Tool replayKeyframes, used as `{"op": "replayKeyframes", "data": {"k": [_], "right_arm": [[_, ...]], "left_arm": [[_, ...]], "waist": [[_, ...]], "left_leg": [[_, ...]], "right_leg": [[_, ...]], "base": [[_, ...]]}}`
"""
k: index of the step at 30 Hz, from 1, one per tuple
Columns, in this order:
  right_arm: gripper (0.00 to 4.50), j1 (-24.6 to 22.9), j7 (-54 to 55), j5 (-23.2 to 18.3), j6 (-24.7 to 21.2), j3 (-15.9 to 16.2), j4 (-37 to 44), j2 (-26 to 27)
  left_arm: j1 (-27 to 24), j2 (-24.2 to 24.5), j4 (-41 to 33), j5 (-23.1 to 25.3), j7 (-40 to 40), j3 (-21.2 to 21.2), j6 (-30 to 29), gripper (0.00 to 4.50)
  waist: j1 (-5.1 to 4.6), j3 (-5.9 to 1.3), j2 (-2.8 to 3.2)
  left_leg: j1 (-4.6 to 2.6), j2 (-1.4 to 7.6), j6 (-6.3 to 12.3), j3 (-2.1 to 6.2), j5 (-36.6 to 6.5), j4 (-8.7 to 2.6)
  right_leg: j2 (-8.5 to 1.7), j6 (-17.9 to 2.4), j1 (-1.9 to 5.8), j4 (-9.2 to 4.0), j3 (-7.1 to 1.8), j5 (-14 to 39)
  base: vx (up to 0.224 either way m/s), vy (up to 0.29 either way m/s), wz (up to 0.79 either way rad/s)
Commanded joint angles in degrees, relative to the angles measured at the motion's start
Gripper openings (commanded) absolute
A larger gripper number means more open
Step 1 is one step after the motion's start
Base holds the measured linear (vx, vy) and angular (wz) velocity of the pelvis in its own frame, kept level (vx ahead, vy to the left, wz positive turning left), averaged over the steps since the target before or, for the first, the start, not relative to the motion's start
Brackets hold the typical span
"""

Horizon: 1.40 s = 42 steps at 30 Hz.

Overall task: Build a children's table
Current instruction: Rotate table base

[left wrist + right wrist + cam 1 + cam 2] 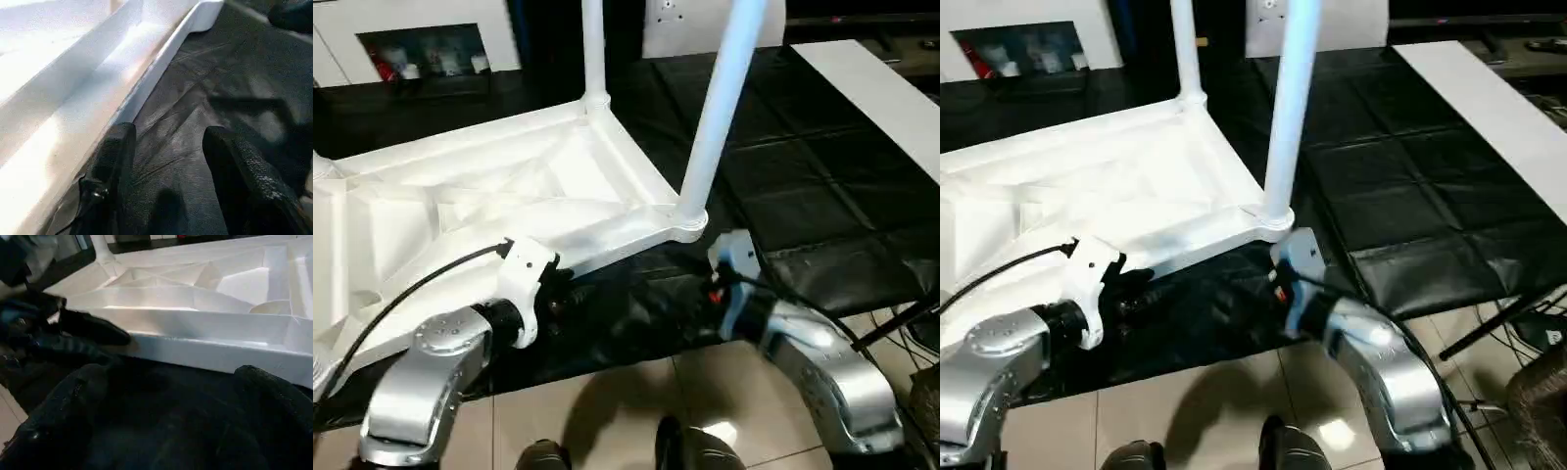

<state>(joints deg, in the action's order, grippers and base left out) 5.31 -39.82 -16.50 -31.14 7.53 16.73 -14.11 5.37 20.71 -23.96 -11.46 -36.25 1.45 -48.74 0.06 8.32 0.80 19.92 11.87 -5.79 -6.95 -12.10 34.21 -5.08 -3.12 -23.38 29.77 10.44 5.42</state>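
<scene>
The left gripper [168,161] is spread wide and empty beside the near rim of the upturned white table top [499,196]. The right gripper [166,416], equally wide, faces that rim. Two legs [720,108] stand in the top's corner sockets, on black mat [803,186].

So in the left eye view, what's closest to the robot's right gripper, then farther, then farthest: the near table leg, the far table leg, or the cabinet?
1. Near leg, standing in the corner socket just beyond the right gripper.
2. Far leg, at the tabletop's back corner.
3. Cabinet, far back to the left.
</scene>
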Motion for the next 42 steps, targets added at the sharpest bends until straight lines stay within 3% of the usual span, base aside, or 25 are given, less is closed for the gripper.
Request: {"op": "replayKeyframes", "data": {"k": [1, 7, 8, 12, 16, 18, 19, 21, 23, 30, 31, 32, 33, 36, 37, 38, 39, 40, 41, 42], "right_arm": [[4.5, -0.5, -0.6, -0.8, -0.9, 1.4, 1.6, -1.0], [4.5, -0.8, 0.3, 0.0, -0.9, 2.6, 2.3, -1.2], [4.5, -0.7, 0.7, 0.3, -0.8, 2.7, 2.3, -1.1], [4.5, -0.7, 1.4, 0.4, -0.6, 2.9, 2.3, -1.1], [4.5, -0.9, 2.9, 0.3, -0.6, 2.6, 2.8, -0.6], [4.5, -1.0, 3.2, 0.4, -0.6, 2.5, 2.9, -0.5], [4.5, -1.2, 3.4, 0.4, -0.6, 2.5, 3.0, -0.4], [4.5, -1.5, 3.6, 0.3, -0.6, 2.4, 3.1, -0.3], [4.5, -1.6, 3.8, 0.5, -0.1, 2.4, 3.2, -0.3], [4.5, -2.7, 6.4, 0.8, 2.3, 2.3, 4.0, 1.2], [4.5, -2.0, 11.2, 4.7, -0.1, 2.8, 3.5, 1.2], [4.5, -2.0, 11.2, 4.7, -0.1, 2.8, 3.5, 1.2], [4.5, -1.5, 12.8, 4.8, -2.1, 2.2, 3.3, 1.7], [4.5, -1.2, 13.6, 4.6, -3.5, 1.8, 3.2, 2.0], [4.5, -0.8, 13.4, 4.3, -2.7, 1.5, 3.1, 2.2], [4.5, -0.5, 12.8, 4.4, -1.7, 1.9, 3.1, 1.8], [4.5, -0.5, 12.1, 4.5, -0.5, 2.4, 2.9, 1.6], [4.5, -0.5, 11.9, 4.5, 0.0, 2.7, 2.8, 1.6], [4.5, -0.5, 11.9, 4.5, 0.2, 2.8, 2.8, 1.5], [4.5, -0.5, 12.4, 5.4, 2.3, 3.1, 2.3, 1.8]], "left_arm": [[0.3, 1.4, -0.1, 0.5, -0.1, 0.8, -2.1, 2.45], [3.3, 0.3, 5.8, 3.3, 5.4, -0.3, -2.6, 2.45], [4.4, 0.4, 7.3, 3.7, 6.4, -0.2, -1.8, 2.45], [6.0, 0.2, 9.4, 4.3, 8.0, -0.5, -0.3, 2.45], [9.8, -1.1, 14.1, 6.2, 11.5, -2.2, 5.8, 2.45], [10.3, -1.3, 14.8, 6.4, 12.0, -2.3, 7.6, 2.45], [10.6, -1.9, 15.2, 6.1, 12.4, -2.7, 8.8, 2.45], [10.9, -2.4, 15.6, 5.7, 12.9, -3.0, 9.9, 2.45], [11.0, -2.9, 16.0, 5.6, 13.5, -3.2, 10.7, 2.45], [8.3, -8.3, 15.2, 4.3, 18.5, -5.7, 17.0, 2.45], [4.4, -12.0, 8.9, 2.4, 20.0, -6.5, 18.2, 2.45], [4.4, -12.0, 8.9, 2.4, 20.0, -6.5, 18.2, 2.45], [2.6, -13.2, 6.3, 1.9, 20.8, -6.3, 16.6, 2.45], [1.6, -13.8, 4.9, 1.8, 21.3, -5.9, 15.4, 2.45], [-0.3, -13.6, 3.3, 2.5, 21.4, -4.6, 17.2, 2.45], [-2.4, -14.1, 1.1, 3.7, 22.8, -3.8, 18.5, 2.45], [-4.0, -14.0, -0.7, 5.4, 23.9, -2.8, 20.5, 2.45], [-4.7, -14.1, -1.5, 6.3, 24.5, -2.5, 21.3, 2.45], [-5.0, -14.1, -1.9, 6.6, 24.7, -2.3, 21.7, 2.45], [-5.4, -13.8, -2.9, 8.2, 25.6, -2.2, 21.6, 2.45]], "waist": [[-0.26, -3.96, 0.7], [-0.44, -4.13, 0.84], [-0.45, -3.89, 0.88], [-0.84, -3.77, 0.92], [-1.09, -3.97, 1.41], [-1.35, -3.81, 1.39], [-1.29, -3.94, 1.46], [-1.12, -4.11, 1.43], [-1.0, -4.21, 1.37], [-0.44, -5.0, 1.88], [-0.33, -5.27, 1.7], [-0.28, -5.34, 1.76], [-0.14, -5.36, 1.71], [0.27, -4.92, 1.78], [0.48, -4.42, 1.44], [1.17, -3.83, 0.3], [0.58, -4.05, 1.24], [-0.01, -3.68, 1.44], [-0.19, -3.55, 2.59], [-0.62, -3.24, 2.51]], "left_leg": [[-0.23, 0.1, 3.94, -0.07, -17.9, -3.91], [-0.18, 0.31, 3.93, 0.2, -17.8, -4.13], [0.06, 0.3, 3.95, 0.29, -18.0, -4.25], [0.1, -0.01, 3.43, 0.41, -19.5, -4.14], [-0.02, -0.04, 3.49, 0.53, -19.0, -3.89], [0.85, 0.66, 3.52, 1.07, -19.9, -4.37], [0.25, 0.39, 3.3, 0.86, -20.7, -4.07], [0.2, -0.02, 3.4, 0.66, -18.1, -3.77], [0.42, 0.25, 3.72, 0.65, -16.8, -3.89], [1.46, 0.96, 5.36, 0.85, -8.3, -3.75], [1.79, 1.32, 5.79, 0.86, -4.7, -3.65], [2.1, 1.38, 5.84, 0.88, -3.3, -3.69], [1.61, 1.41, 6.56, 0.59, -2.4, -3.55], [1.54, 1.02, 7.09, 0.23, -5.1, -3.69], [1.31, 0.82, 6.05, 0.13, -8.9, -3.9], [4.96, -0.18, 6.68, 2.7, -10.3, -4.76], [4.47, -0.16, 6.96, 4.07, -11.7, -4.82], [4.67, 0.14, 6.54, 5.07, -12.4, -4.78], [4.63, 1.15, 4.63, 6.85, -16.8, -5.54], [3.89, 3.45, 4.58, 10.08, -23.4, -7.74]], "right_leg": [[-2.66, 4.4, 3.31, -5.92, -1.34, 38.0], [-2.92, 2.9, 3.53, -5.65, -1.56, 35.1], [-2.83, 2.8, 3.57, -5.58, -1.5, 35.1], [-2.93, 4.2, 3.72, -6.11, -1.14, 37.5], [-3.06, 4.4, 3.84, -6.37, -0.7, 36.7], [-3.12, 3.8, 4.41, -5.62, -0.53, 34.4], [-3.19, 4.1, 4.01, -6.0, -0.53, 35.8], [-3.47, 3.1, 3.89, -5.88, -0.79, 34.6], [-3.34, 2.3, 3.95, -5.52, -0.96, 32.7], [-3.34, -2.3, 4.42, -3.46, -1.95, 22.1], [-3.35, -4.2, 4.58, -2.53, -2.33, 18.0], [-3.4, -4.9, 4.78, -2.37, -2.38, 16.6], [-3.21, -5.8, 4.31, -2.19, -2.67, 15.7], [-3.08, -4.7, 4.22, -2.72, -2.59, 20.0], [-3.2, -2.6, 4.06, -3.46, -2.31, 25.5], [-4.51, -2.2, 6.85, -1.78, -0.18, 25.6], [-4.14, -0.6, 6.35, -1.96, 0.21, 26.3], [-4.1, -0.8, 6.13, -1.72, 0.45, 25.9], [-3.39, -1.0, 6.44, -0.77, 0.64, 25.2], [-1.73, -2.4, 5.68, 1.97, -0.09, 23.1]], "base": [[0.0, 0.0, 0.0], [0.0, 0.0, 0.0], [0.0, 0.0, 0.0], [0.0, 0.0, 0.0], [0.0, 0.0, 0.0], [0.0, 0.0, 0.0], [0.0, 0.0, 0.0], [0.0, 0.0, 0.0], [0.0, 0.0, 0.0], [0.0, 0.0, 0.0], [0.0, 0.0, 0.0], [0.0, 0.0, 0.0], [0.0, 0.0, 0.0], [0.0, 0.0, 0.0], [0.0, 0.0, 0.0], [-0.027, -0.034, 0.2], [-0.027, -0.034, 0.2], [-0.026, -0.057, 0.41], [-0.019, -0.073, 0.43], [-0.019, -0.073, 0.43]]}}
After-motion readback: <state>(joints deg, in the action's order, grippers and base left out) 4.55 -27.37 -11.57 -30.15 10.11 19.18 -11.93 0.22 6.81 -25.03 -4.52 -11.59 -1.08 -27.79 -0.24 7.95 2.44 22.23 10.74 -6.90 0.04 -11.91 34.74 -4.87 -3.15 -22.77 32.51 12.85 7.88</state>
